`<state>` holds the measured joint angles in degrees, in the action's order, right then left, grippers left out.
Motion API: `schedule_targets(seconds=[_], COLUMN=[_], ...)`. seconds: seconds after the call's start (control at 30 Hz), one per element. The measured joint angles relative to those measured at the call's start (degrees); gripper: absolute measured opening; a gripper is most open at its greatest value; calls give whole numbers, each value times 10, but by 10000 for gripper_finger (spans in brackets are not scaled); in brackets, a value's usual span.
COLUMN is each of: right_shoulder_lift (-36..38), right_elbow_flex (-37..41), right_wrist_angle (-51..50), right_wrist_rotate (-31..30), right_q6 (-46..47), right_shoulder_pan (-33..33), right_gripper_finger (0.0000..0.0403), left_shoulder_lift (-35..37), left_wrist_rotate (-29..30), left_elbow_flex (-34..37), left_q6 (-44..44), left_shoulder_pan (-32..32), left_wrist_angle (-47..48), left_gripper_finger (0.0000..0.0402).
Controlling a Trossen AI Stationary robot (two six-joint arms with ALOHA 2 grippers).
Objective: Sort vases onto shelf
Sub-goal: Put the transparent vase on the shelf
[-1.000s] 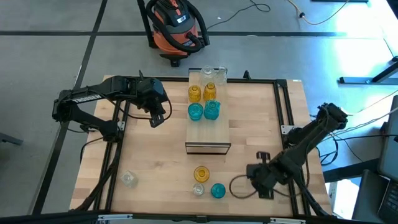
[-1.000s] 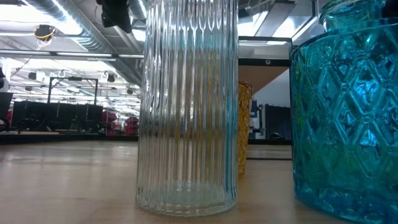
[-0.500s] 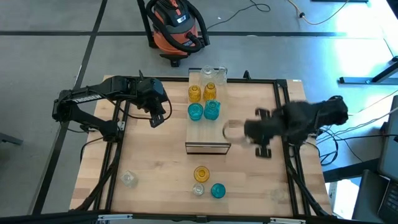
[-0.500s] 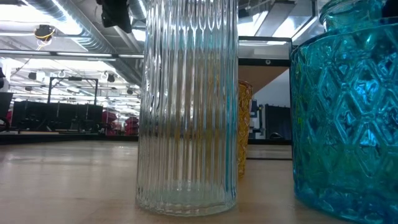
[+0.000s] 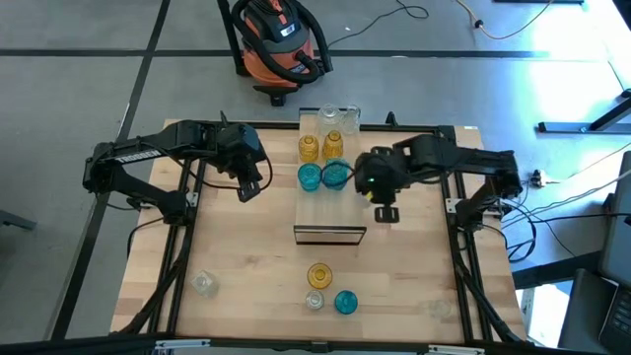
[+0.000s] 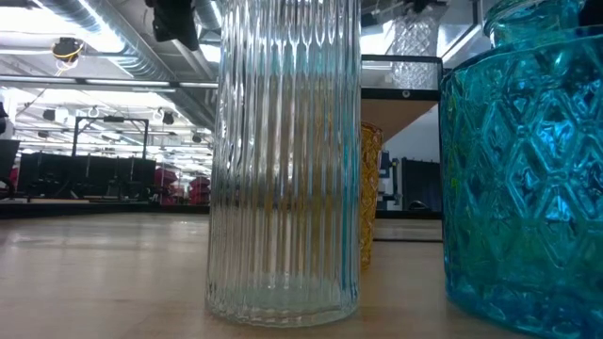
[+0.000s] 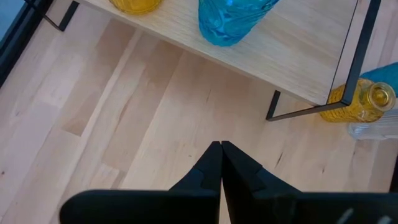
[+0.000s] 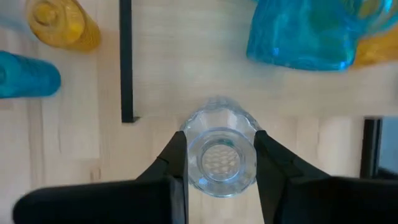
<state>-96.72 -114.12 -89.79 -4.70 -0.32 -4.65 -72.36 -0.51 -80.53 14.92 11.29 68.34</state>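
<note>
1. The vases are spread over three places, and we take them from the left: a lone clear vase [image 5: 203, 284] stands near the front left corner of the tabletop [image 5: 246, 266], well apart from the others.
2. Our left hand [image 5: 248, 187] hovers over the tabletop just left of the shelf [image 5: 330, 212]; the left wrist view shows its fingers [image 7: 211, 168] pressed together with nothing between them.
3. The shelf lies along the middle of the tabletop. At its far end we see two clear vases side by side, then two amber vases [image 5: 310, 148] side by side, then two teal vases [image 5: 311, 177] side by side. The near half of the shelf top is bare wood.
4. In front of the shelf stand three more vases close together: an amber one [image 5: 318, 274], a small clear one [image 5: 314, 300] and a teal one [image 5: 345, 302].
5. In the low view the ribbed clear vase [image 6: 283, 160] and the teal one [image 6: 523, 169] fill the foreground, with the amber one [image 6: 370, 193] behind them.
6. Our right hand [image 5: 370, 185] is over the right edge of the shelf, just beside the teal pair. It grips a clear glass vase [image 8: 219, 155] between its two fingers [image 8: 177, 158], seen mouth-on in the right wrist view.
7. Beyond the tabletop an orange shop vacuum [image 5: 278, 41] sits on the floor.
</note>
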Motion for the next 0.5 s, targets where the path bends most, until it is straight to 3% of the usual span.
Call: schedule_targets(seconds=[0.5], right_shoulder_lift=[-8], right_elbow_flex=[-18], right_wrist_angle=[42], right_wrist_rotate=[31], right_q6=[-56], right_shoulder_pan=[-1], right_gripper_finger=[90], left_shoulder_lift=[0], left_wrist_rotate=[0], left_elbow_flex=[0], left_q6=[15], left_shoulder_pan=[0], left_wrist_angle=[0], left_gripper_finger=[0])
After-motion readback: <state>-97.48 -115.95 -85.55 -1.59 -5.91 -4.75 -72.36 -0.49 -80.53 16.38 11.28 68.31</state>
